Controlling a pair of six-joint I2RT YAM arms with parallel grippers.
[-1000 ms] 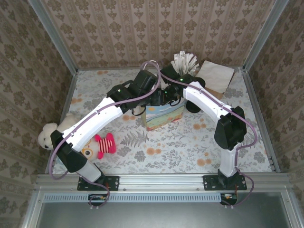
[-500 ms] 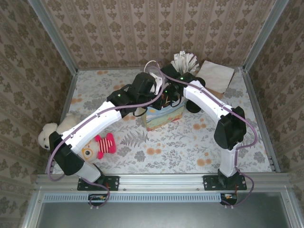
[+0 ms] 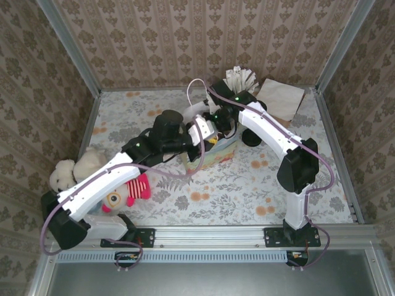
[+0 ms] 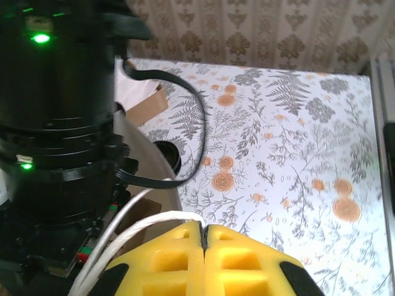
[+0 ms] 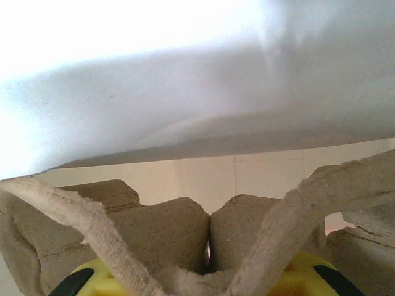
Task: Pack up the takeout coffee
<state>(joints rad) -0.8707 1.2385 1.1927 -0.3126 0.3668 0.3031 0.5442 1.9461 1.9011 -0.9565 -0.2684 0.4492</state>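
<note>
The left arm (image 3: pixel 105 179) has sunk back leftward, left end effector (image 4: pixel 203 231) clamped on the gift bag's (image 3: pixel 219 154) cord handle (image 4: pixel 154 217). Right end effector (image 5: pixel 208 259) grips the cardboard cup carrier, right arm (image 3: pixel 271 132) half hiding the takeout coffee (image 4: pixel 167 155).

The left arm (image 3: pixel 117 172) and the right arm (image 3: pixel 268 129) look alike — long white shells between bulky black joint housings, each ending far back from its end effector in a black base. A mauve cable (image 3: pixel 333 174) trails along each arm and loops free behind the wrist. The left end effector (image 4: pixel 203 229) has bright yellow fingers (image 4: pixel 173 259) moulded with square pockets and black patches at their outer edges. The right end effector (image 5: pixel 208 262) shows the same yellow with black corners. Just behind it sits its wrist (image 4: pixel 55 111) — a ribbed black cylinder with green lights (image 4: pixel 40 38) and a thin black cable (image 4: pixel 191 117) curling out.
</note>
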